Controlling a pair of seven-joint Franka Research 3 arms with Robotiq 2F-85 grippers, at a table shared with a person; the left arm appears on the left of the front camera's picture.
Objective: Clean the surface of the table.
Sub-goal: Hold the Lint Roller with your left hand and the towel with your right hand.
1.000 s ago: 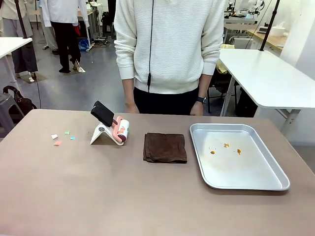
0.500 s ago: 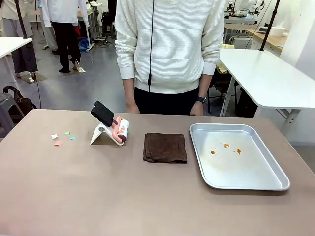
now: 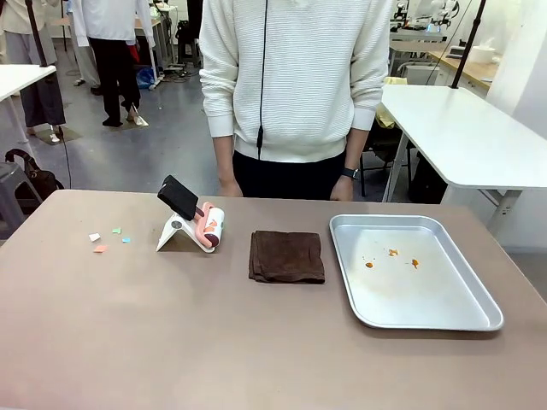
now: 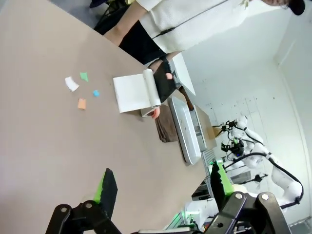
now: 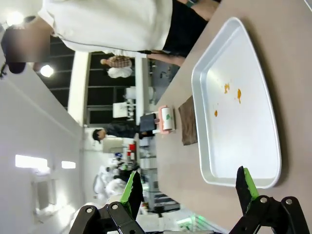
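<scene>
Currently starting to raise both arms. Left jaws are wide apart and empty, green pads (image 4: pixel 108 187) hanging above the bare near tabletop (image 3: pixel 171 342). Right jaws are likewise apart, holding nothing, their pads (image 5: pixel 132 187) above the tabletop just short of the metal tray (image 3: pixel 427 295).

The taupe tabletop spans the whole foreground, and the work is laid out in a row across its far half, presumably to match each tool to its mess:
- paper scraps (image 3: pixel 109 239) loose at far left, apart from everything;
- lint roller (image 3: pixel 209 226) propped on a white stand (image 3: pixel 173 232) just beside them, black handle raised, likely for easy pickup;
- folded brown cloth (image 3: pixel 286 256) flat between roller and tray;
- orange specks (image 3: pixel 393 253) on the tray floor.

Writing: the roller's label may carry print; too small to read.

Person (image 3: pixel 295 85) stands at the far edge, hands down.
</scene>
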